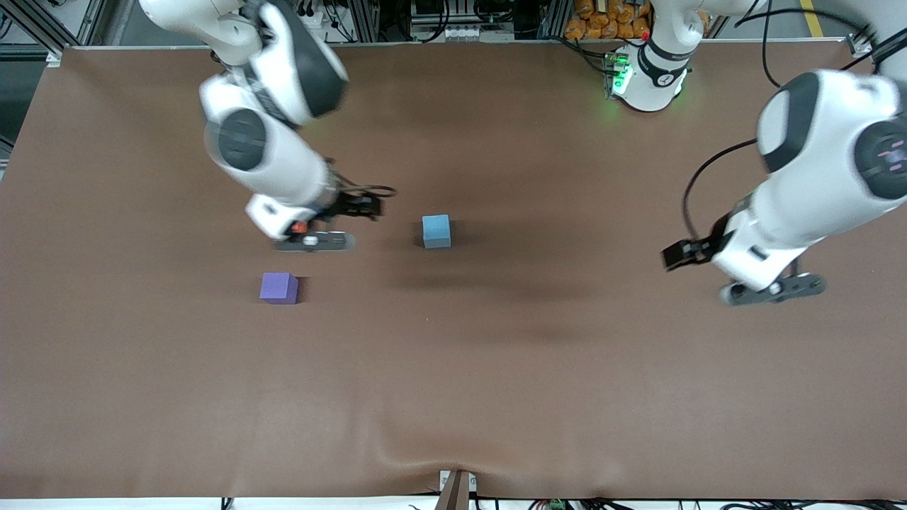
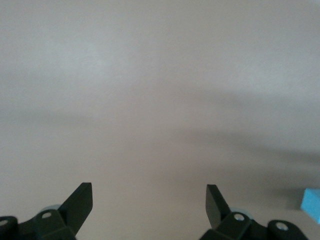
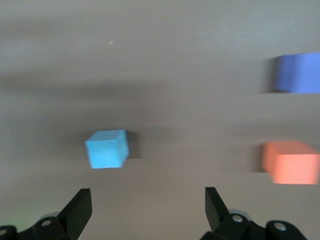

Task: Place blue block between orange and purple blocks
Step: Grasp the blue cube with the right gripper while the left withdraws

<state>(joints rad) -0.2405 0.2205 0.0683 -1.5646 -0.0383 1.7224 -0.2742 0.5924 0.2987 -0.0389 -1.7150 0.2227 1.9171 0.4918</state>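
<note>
A wide brown table [image 1: 496,397] fills the scene, with my two arms' bases along its edge away from the front camera. The blue block [image 1: 436,231] sits near the middle of the table. The purple block [image 1: 279,287] lies toward my right arm's end and nearer the front camera. The orange block [image 3: 292,161] is mostly hidden under my right arm in the front view; only my right wrist view shows it clearly, beside the purple one with about a block's width between.

My right gripper [image 1: 314,241] hovers over the table beside the blue block, fingers spread wide and empty. My left gripper [image 1: 774,289] is moving over bare table near the left arm's end, also spread and empty.

The step in hand looks like the reach for the blue block. To do it well, I should centre my right gripper above the cube, square my fingers to two flat faces, and descend straight.

The gap between orange and purple seems about a block wide, though blur makes that hard to judge. My left wrist view catches only a corner of the blue block.
</note>
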